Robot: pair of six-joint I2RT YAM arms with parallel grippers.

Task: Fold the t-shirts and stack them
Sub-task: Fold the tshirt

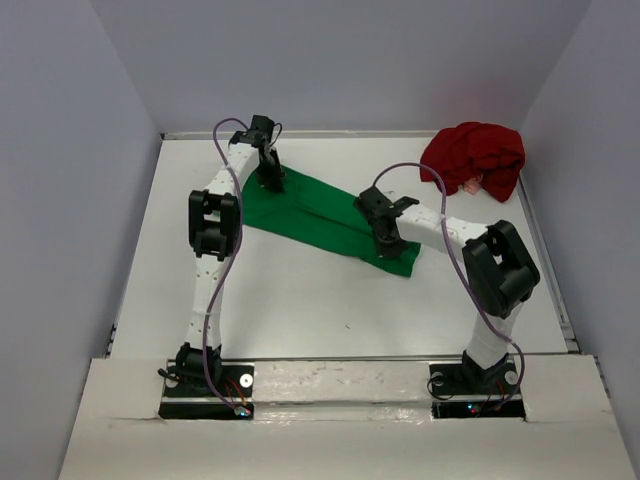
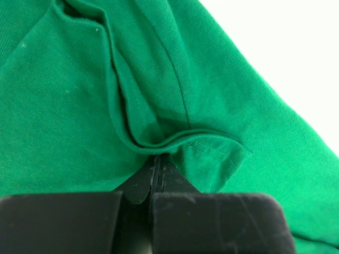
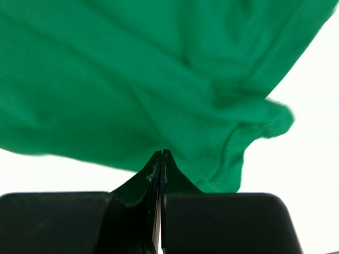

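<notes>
Ana: Black fingers (image 2: 135, 188) of the left gripper (image 2: 160, 157) fill the bottom of the left wrist view. How do they stand?

Ben: Clenched, the jaws pressed flat together. At their tips a stitched, hemmed fold of the green t-shirt (image 2: 63, 106) bunches up, and the tips pinch it. Green cloth covers nearly all of that view, with bare white table (image 2: 296, 47) at two o'clock.

Ana: And the right gripper (image 3: 161, 153)?

Ben: Likewise clamped tight, no gap between the jaws. It holds nothing, its tips just above the green cloth, and the cloth spreads away from the tips toward twelve o'clock, with white showing under its edge at nine o'clock and at three.

Ana: Where does the shirt lie, seen from above?

Ben: Near the middle of the table, as a long narrow band running from ten o'clock to four o'clock. One gripper sits at each end of it: the left one at the ten o'clock end, the right one at the four o'clock end.

Ana: And the red t-shirt (image 1: 475, 155)?

Ben: Crumpled in a heap in the far corner at one o'clock, well apart from both grippers and from the green one.
</notes>
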